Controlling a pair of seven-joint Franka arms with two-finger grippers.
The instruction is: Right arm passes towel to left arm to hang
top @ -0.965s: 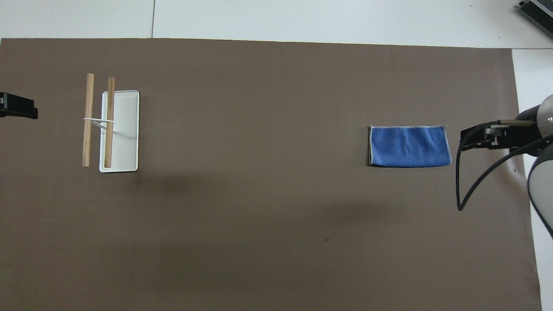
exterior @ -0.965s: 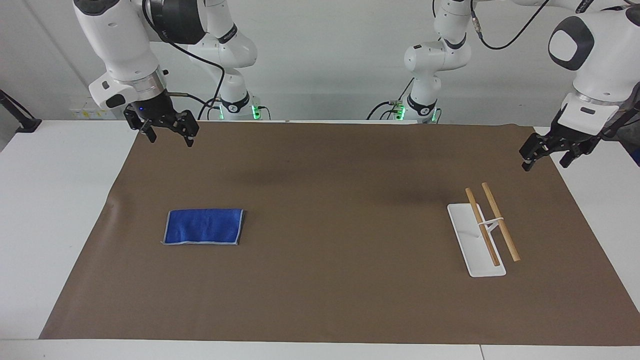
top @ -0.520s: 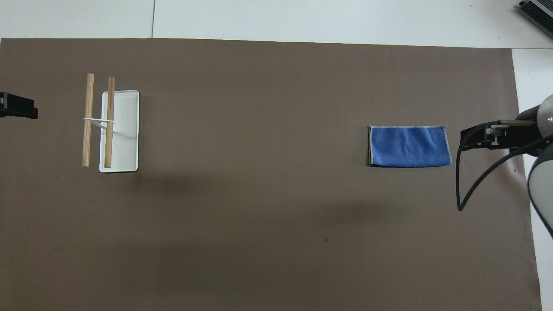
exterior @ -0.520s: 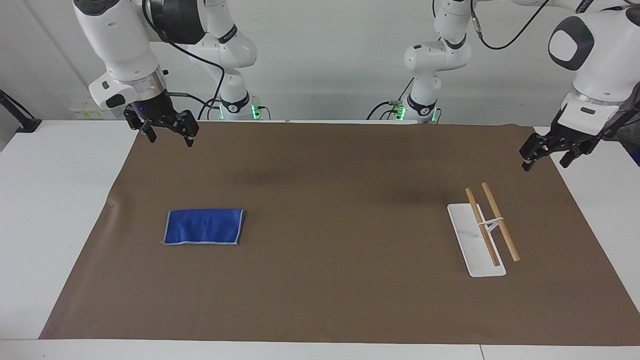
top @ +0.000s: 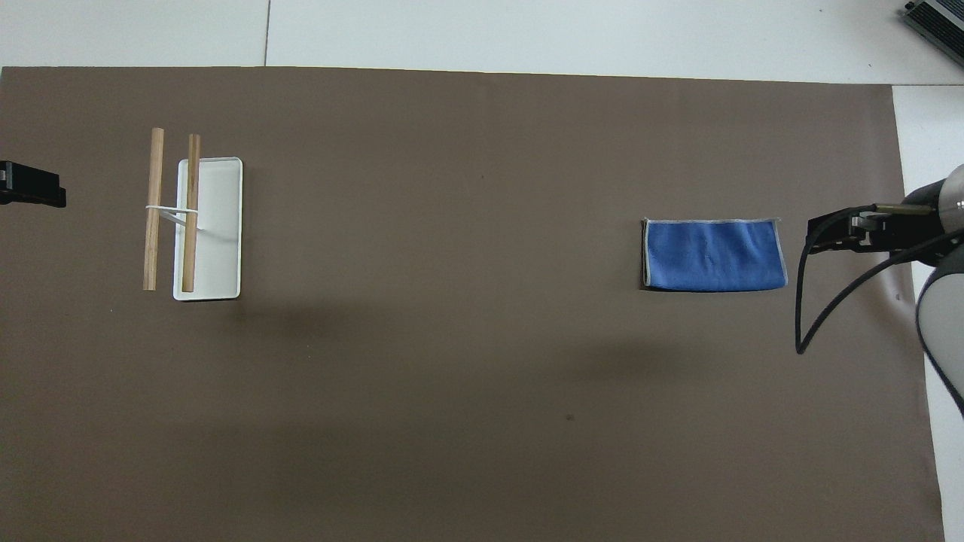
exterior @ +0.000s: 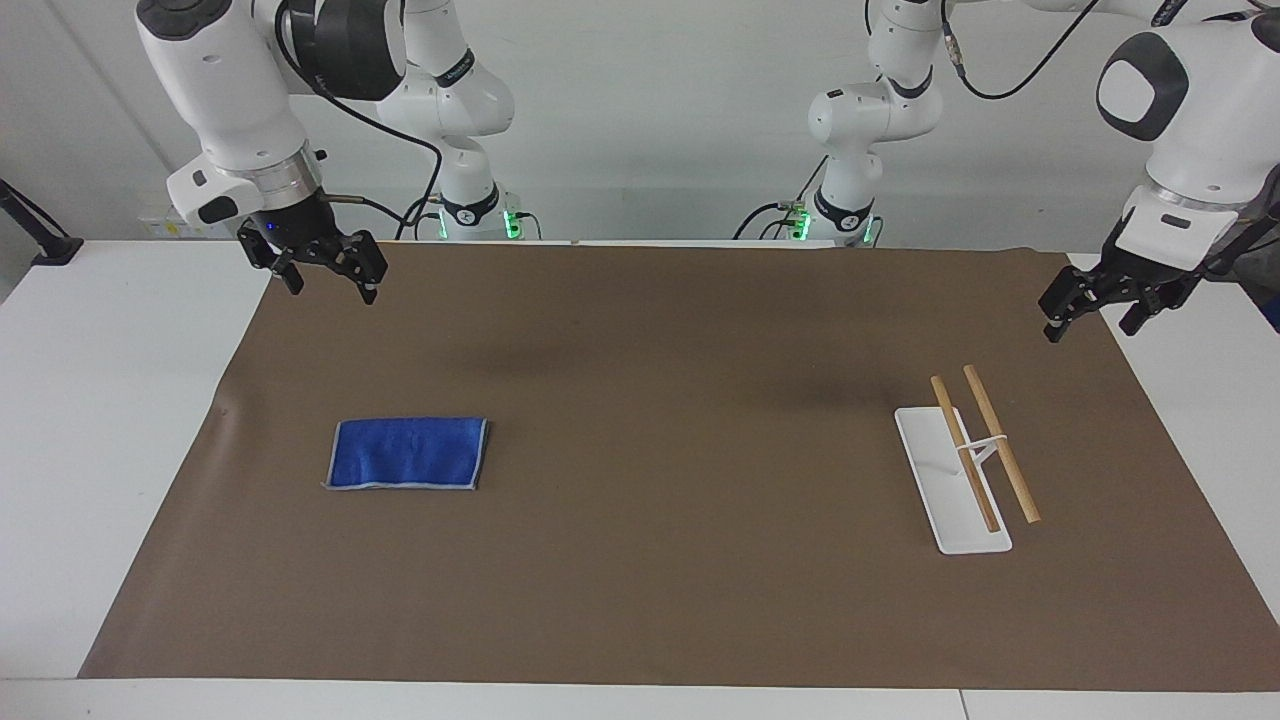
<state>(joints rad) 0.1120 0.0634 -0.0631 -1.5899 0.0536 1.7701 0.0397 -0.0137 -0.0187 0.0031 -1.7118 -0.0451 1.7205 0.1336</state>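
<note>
Towel (exterior: pixel 408 453) lay flat on the brown mat (exterior: pixel 660 420) of the worktop (exterior: pixel 110 400), toward the right arm's end, a folded blue rectangle with pale edging, untouched by either arm. The right pincer (exterior: pixel 323 270) hung in the air over the mat's corner nearest the robots at that end (a small blue light showed at its wrist), its fingers spread wide and holding nothing. It was well apart from the towel. The left pincer (exterior: pixel 1092 312) waited in the air over the mat's edge at the left arm's end, its fingers likewise parted and empty. A white rack (exterior: pixel 952 480) stood on the mat at that same end, carrying two wooden bars (exterior: pixel 1000 442) raised side by side on a thin white support, both bare. Rack and towel were well apart, with open mat between them. In the overhead view only a black tip of the left pincer (top: pixel 30 184) showed at the edge.
</note>
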